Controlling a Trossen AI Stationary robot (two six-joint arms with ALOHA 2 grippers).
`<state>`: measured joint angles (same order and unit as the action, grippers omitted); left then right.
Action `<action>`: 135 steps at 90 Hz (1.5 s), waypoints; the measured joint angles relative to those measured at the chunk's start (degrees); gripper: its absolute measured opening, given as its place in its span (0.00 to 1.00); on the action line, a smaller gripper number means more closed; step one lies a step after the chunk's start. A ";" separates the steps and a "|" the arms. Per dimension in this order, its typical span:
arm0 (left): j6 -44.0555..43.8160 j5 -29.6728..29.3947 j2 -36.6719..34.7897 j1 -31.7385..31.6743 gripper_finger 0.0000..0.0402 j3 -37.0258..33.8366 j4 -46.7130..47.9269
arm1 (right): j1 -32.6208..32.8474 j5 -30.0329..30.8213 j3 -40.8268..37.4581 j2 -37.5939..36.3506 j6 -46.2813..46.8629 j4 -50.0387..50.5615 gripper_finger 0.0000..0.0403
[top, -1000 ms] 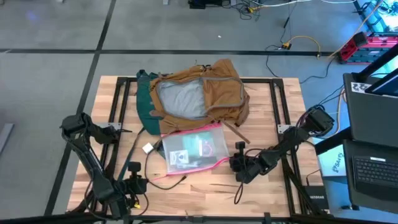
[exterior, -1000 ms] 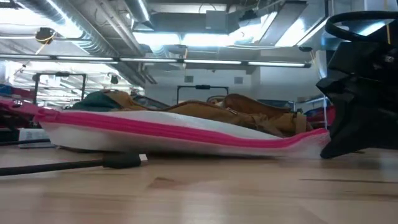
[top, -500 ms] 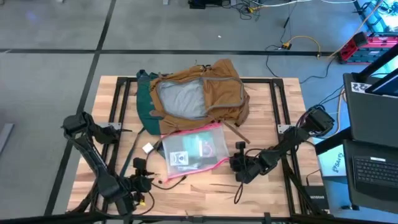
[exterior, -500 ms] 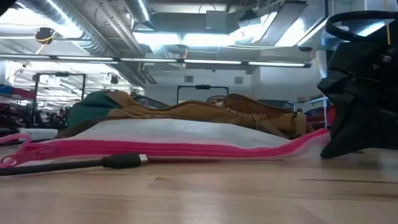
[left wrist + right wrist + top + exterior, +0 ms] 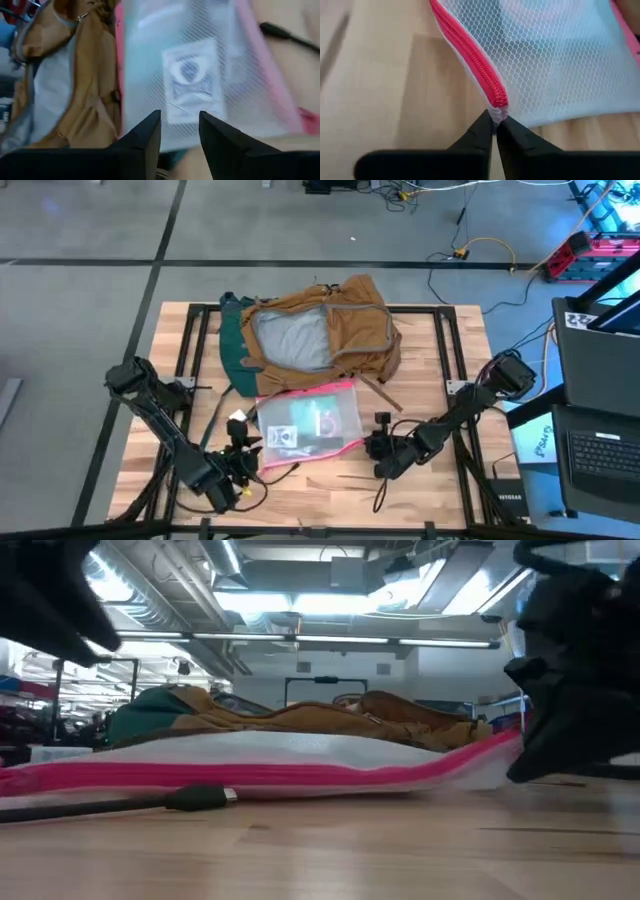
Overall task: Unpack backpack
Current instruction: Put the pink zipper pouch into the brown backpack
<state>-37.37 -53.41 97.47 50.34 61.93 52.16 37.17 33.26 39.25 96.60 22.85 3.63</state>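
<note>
On the far half of the desk point(image 5: 440, 350) the backpack point(image 5: 330, 335) lies flat with its mouth gaping, grey lining up, long axis running roughly across the desk from left to right. Just in front of it, touching its near edge, lies a clear pouch point(image 5: 308, 420) with a pink zip, already out. The right gripper point(image 5: 495, 122) has its jaws pinched tight on the pouch's corner at the end of the zip. The left gripper point(image 5: 180, 132) hangs at the pouch's opposite, left end, jaws parted narrowly and holding nothing, pointing rightward over the pouch with the backpack off to its left. A dark cable point(image 5: 120, 803) trails on the desk close by. To my eye the backpack's opening lies off to the left of the left jaws, yet that arm looks the likelier to go in next while the right is occupied.
</note>
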 joint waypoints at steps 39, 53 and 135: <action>17.52 1.52 0.00 -5.80 0.29 -5.28 -20.36 | -0.02 -1.60 2.64 -0.11 -0.57 0.05 0.15; 24.72 7.65 0.02 -8.69 0.29 -8.84 -30.79 | -0.02 -2.40 2.64 -0.22 -0.59 0.04 0.15; 47.46 45.75 -43.31 -49.69 0.29 -35.96 -59.62 | -0.04 -3.24 2.74 -0.31 -2.79 -2.18 0.15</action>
<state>10.09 -7.66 54.16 0.65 25.97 -7.46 37.12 30.03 42.00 96.29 20.06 1.45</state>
